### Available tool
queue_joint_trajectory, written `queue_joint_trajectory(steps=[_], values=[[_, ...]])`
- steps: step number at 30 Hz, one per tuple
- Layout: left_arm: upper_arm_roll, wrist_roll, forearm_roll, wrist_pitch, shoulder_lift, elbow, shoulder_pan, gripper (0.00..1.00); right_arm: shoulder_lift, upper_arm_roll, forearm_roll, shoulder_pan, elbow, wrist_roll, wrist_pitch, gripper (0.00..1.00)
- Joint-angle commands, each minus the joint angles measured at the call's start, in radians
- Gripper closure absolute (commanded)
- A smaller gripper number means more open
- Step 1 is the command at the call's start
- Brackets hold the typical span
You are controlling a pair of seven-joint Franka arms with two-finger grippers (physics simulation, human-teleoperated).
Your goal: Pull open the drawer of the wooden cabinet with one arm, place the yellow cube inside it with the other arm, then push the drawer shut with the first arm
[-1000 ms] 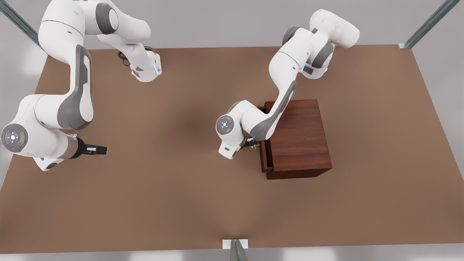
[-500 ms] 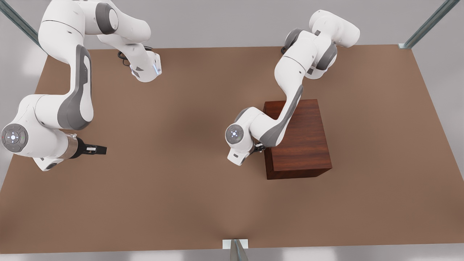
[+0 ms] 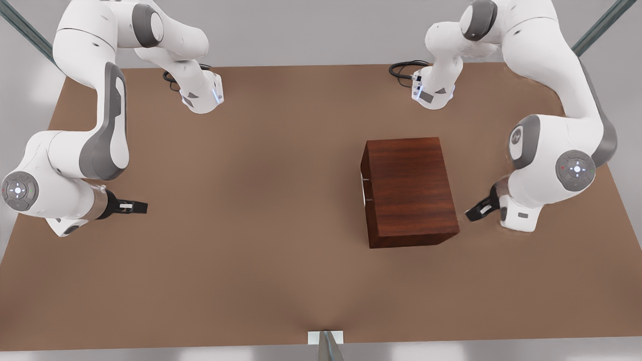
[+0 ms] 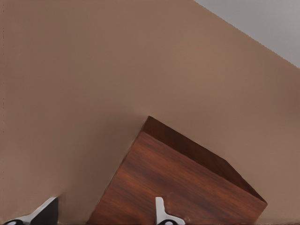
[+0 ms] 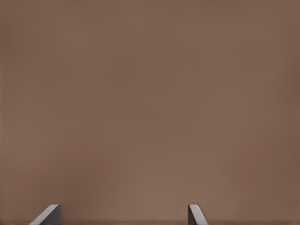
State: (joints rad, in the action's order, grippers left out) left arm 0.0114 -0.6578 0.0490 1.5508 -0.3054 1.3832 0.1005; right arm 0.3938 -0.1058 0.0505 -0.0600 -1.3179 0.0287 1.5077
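Wooden cabinet [image 3: 409,190] drawer [image 3: 364,188] looks flush; left gripper [image 3: 479,209] beside it, right gripper [image 3: 133,206] far off, both wide, empty — a stray sweep could nudge the cabinet.

reddish-brown streaky wooden cabinet [image 3: 411,188] — plain brown table [image 3: 241,250], white-grey arms

Plain brown counter [image 3: 251,281], matte and flat. Standing directly on it, one wooden cabinet [image 3: 409,188], just beside the left end effector [image 3: 474,213] and well apart from the right end effector [image 3: 140,206]. Closed drawer [image 3: 364,188] on the cabinet's side turned away from the left end effector. Beneath the right end effector, bare brown surface.
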Motion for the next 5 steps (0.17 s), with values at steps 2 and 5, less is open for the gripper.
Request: queue_joint_trajectory(steps=[2, 5], values=[[-0.002, 0.600, 0.049, 0.183, 0.117, 0.165, -0.010, 0.00, -0.001, -0.002, 0.006, 0.002, -0.004, -0.004, -0.001, 0.00], [-0.007, 0.584, 0.052, 0.180, 0.100, 0.134, -0.007, 0.00, -0.001, -0.002, 0.005, 0.002, -0.003, -0.004, -0.003, 0.00]])
